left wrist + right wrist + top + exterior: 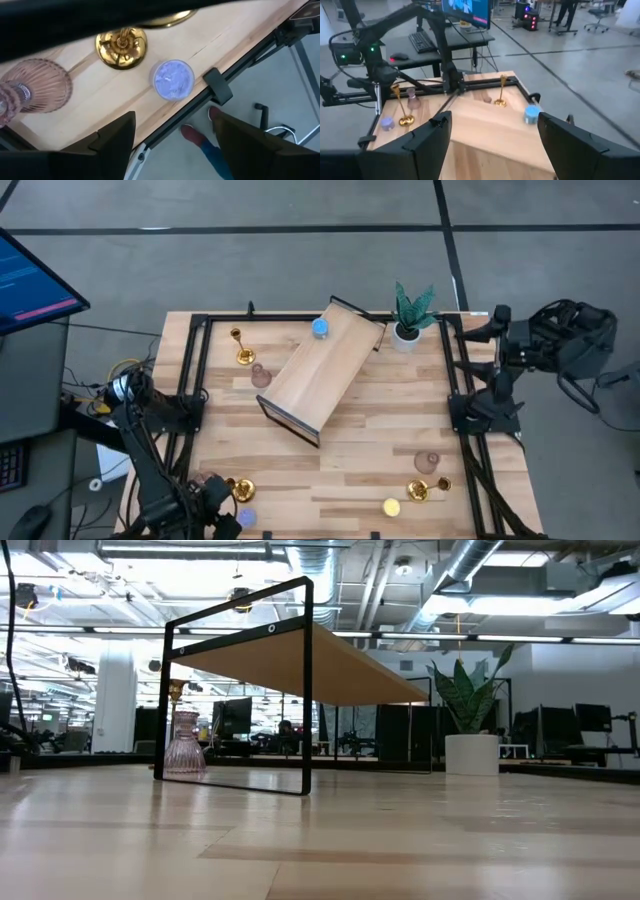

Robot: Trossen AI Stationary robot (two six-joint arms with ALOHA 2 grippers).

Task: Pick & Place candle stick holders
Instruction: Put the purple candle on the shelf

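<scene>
My left gripper [213, 513] [175, 142] is open over the table's near left corner, touching nothing. Below it stand a violet round holder [173, 80], a gold holder's round base [121, 46] and a pink bulbous holder [35, 86]. My right gripper [486, 328] [492, 132] is open and empty at the table's far right edge. A blue holder [320, 328] sits on a wooden shelf [322, 370]. A gold holder [243, 350] and a pink one [261, 375] stand at the far left. A pink [427, 463], a gold [420, 490] and a yellow holder [391, 507] stand near right.
The black-framed wooden shelf [300, 660] stands askew mid-table. A white-potted green plant [408, 320] stands at the far right. Black rails [195, 370] run along the table's edges. A monitor [30, 280] and a keyboard are off the table's left side.
</scene>
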